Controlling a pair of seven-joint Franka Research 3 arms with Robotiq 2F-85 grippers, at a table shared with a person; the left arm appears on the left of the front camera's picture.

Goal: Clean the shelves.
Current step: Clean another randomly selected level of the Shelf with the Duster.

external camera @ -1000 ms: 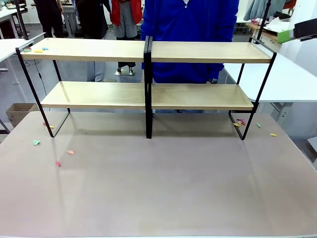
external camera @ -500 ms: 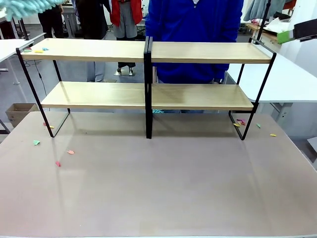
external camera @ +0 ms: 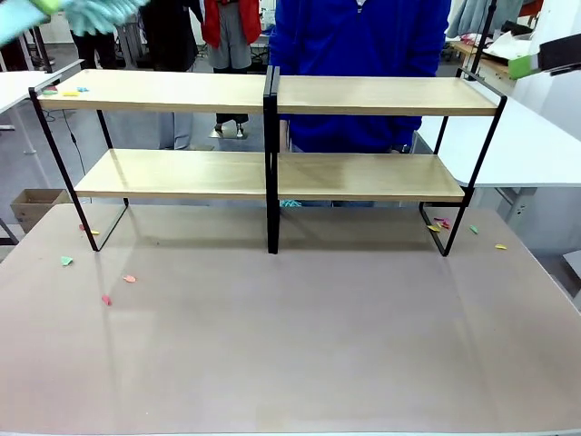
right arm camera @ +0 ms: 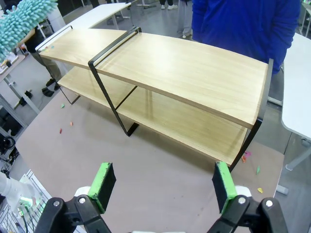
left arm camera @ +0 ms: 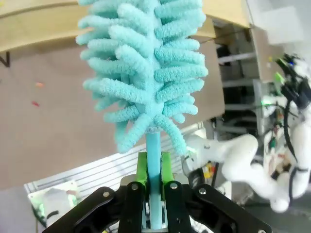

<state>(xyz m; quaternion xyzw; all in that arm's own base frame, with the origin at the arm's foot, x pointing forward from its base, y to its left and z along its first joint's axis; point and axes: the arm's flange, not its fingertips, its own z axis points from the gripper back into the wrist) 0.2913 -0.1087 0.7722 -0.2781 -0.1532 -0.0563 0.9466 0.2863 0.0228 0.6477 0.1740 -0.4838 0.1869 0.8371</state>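
The shelves (external camera: 272, 95) stand across the far half of the table, two black-framed units side by side, each with two light wooden boards. A fluffy turquoise duster (external camera: 100, 13) hangs above the top left board's left end. In the left wrist view my left gripper (left arm camera: 153, 170) is shut on the duster's pale blue handle (left arm camera: 154, 145), with the duster head (left arm camera: 146, 68) sticking up from it. My right gripper (right arm camera: 164, 187) is open and holds nothing, high above the table in front of the shelves (right arm camera: 184, 65). The duster (right arm camera: 24, 22) also shows at the far left there.
Small coloured paper scraps (external camera: 64, 91) lie on the top left board's left end. More scraps (external camera: 104, 282) dot the table at the left and by the right frame's right foot (external camera: 442, 223). A person in a blue top (external camera: 359, 54) stands right behind the shelves.
The duster has come into the front view at the top left and moved right, toward the top board's left end. The right arm and the shelves have not moved.
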